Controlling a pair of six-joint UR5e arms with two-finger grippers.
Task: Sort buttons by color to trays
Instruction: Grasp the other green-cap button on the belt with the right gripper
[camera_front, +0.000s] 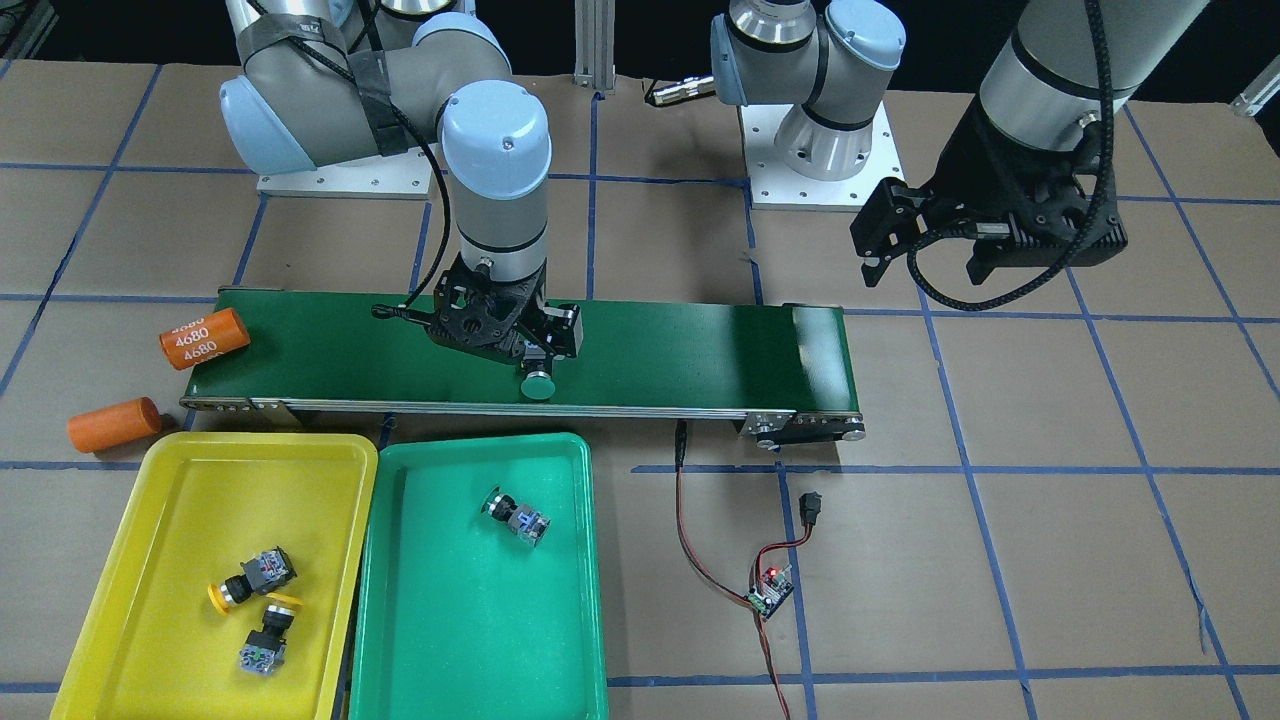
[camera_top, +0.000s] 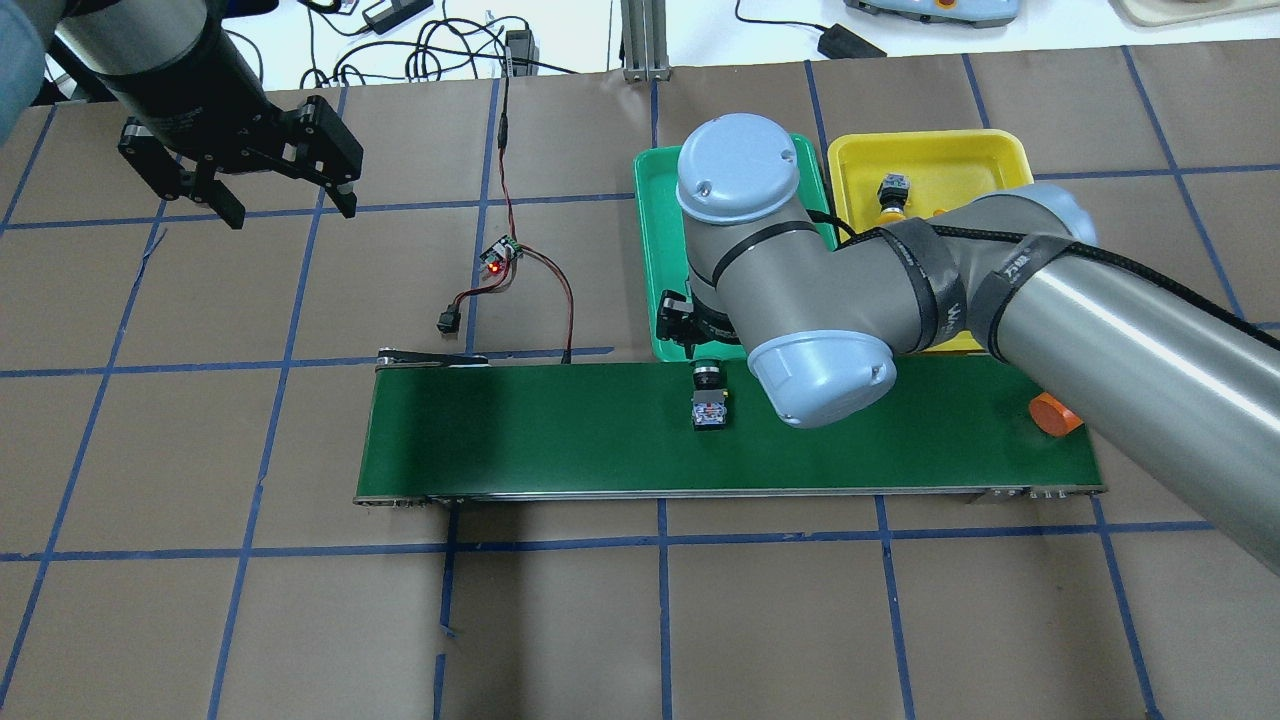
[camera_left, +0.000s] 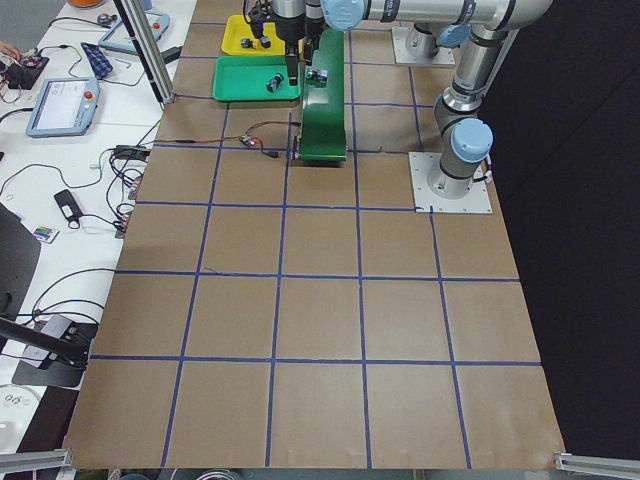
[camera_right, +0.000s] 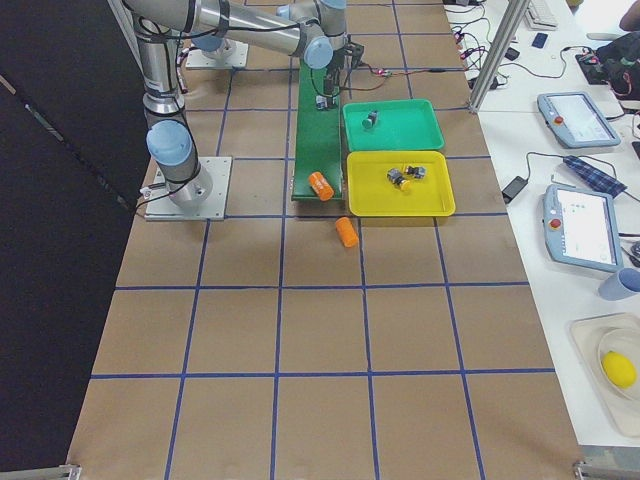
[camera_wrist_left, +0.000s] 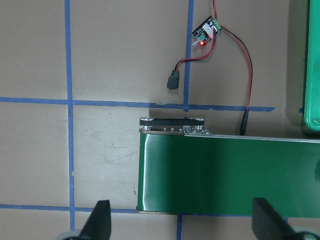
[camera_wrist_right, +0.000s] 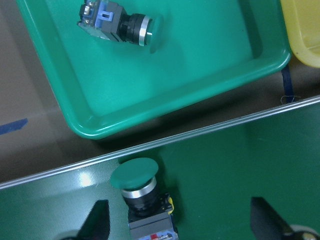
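A green-capped button lies on its side on the conveyor belt, cap toward the trays; it also shows in the front view and the overhead view. My right gripper hangs low over it, open, with the switch body still below the fingertips and not gripped. Another green button lies in the green tray. Two yellow buttons lie in the yellow tray. My left gripper is open and empty, high above the bare table past the belt's other end.
One orange cylinder marked 4680 lies on the belt's end beside the yellow tray, and another lies on the table beside it. A small controller board with red and black wires lies in front of the belt.
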